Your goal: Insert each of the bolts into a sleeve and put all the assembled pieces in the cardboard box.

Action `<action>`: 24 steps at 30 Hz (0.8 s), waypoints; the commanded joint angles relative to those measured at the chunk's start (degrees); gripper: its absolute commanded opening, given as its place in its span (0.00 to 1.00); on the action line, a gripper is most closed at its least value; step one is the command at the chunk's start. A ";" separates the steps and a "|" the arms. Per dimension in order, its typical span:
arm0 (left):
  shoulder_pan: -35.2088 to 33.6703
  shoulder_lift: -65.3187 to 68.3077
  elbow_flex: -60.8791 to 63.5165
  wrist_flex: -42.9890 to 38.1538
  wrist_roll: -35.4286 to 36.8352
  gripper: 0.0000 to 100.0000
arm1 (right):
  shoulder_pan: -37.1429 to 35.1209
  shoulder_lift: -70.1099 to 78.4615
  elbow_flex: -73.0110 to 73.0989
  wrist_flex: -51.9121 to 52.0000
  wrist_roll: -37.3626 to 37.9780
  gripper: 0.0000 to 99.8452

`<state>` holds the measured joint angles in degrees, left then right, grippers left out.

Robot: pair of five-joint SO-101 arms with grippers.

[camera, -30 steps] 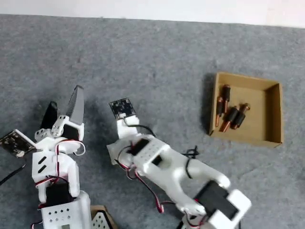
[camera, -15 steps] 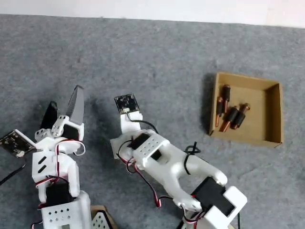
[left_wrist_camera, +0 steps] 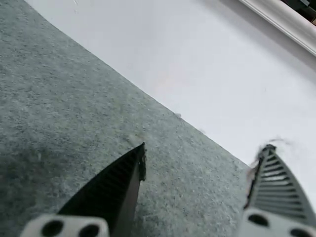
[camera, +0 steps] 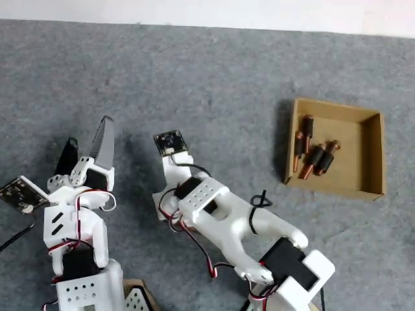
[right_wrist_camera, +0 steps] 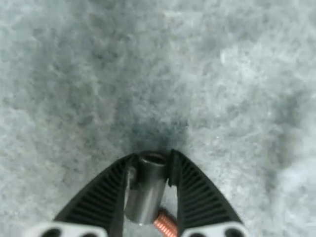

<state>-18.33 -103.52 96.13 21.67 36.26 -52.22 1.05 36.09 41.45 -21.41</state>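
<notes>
The left claw (camera: 89, 129) sits at the near left of the grey tabletop (camera: 214, 84), pointing towards the far side. Its two fingers stand well apart with nothing between them. From its own wrist, the left claw (left_wrist_camera: 204, 148) has bare grey felt under the gap and a white surface beyond the tabletop's far edge.

The right arm (camera: 214, 214) stretches in from the near right towards the middle. Its wrist is bent down over the tabletop, just right of the left claw. From that wrist, the right claw (right_wrist_camera: 152, 158) is clamped on a dark metal sleeve (right_wrist_camera: 145, 187), one finger pressed against each side. The sleeve's open end shows at the fingertips. A copper-coloured bolt (right_wrist_camera: 165, 224) shows at the sleeve's other end, its thread peeking out between the fingers.

The cardboard box (camera: 373, 155) lies flat at the right, well apart from both arms. A few assembled pieces (camera: 316, 157), dark sleeves with copper bolts in them, lie inside towards its left wall
</notes>
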 commanded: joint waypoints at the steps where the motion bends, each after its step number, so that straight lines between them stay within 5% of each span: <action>1: -0.66 -0.40 1.01 -1.23 0.62 0.33 | 5.05 -4.97 -3.47 7.52 2.55 0.00; 14: -0.66 -0.22 1.01 -1.23 0.53 0.33 | 27.56 1.98 -16.31 13.49 9.67 0.04; 19: -0.66 -0.13 1.01 -1.23 0.44 0.33 | 29.05 5.67 -20.88 18.59 9.67 0.18; 24: -0.66 -0.13 1.01 -1.23 0.44 0.33 | 28.79 7.87 -21.05 18.86 9.58 0.18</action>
<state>-18.33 -103.52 96.13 21.67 36.26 -24.00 8.97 17.89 59.65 -12.26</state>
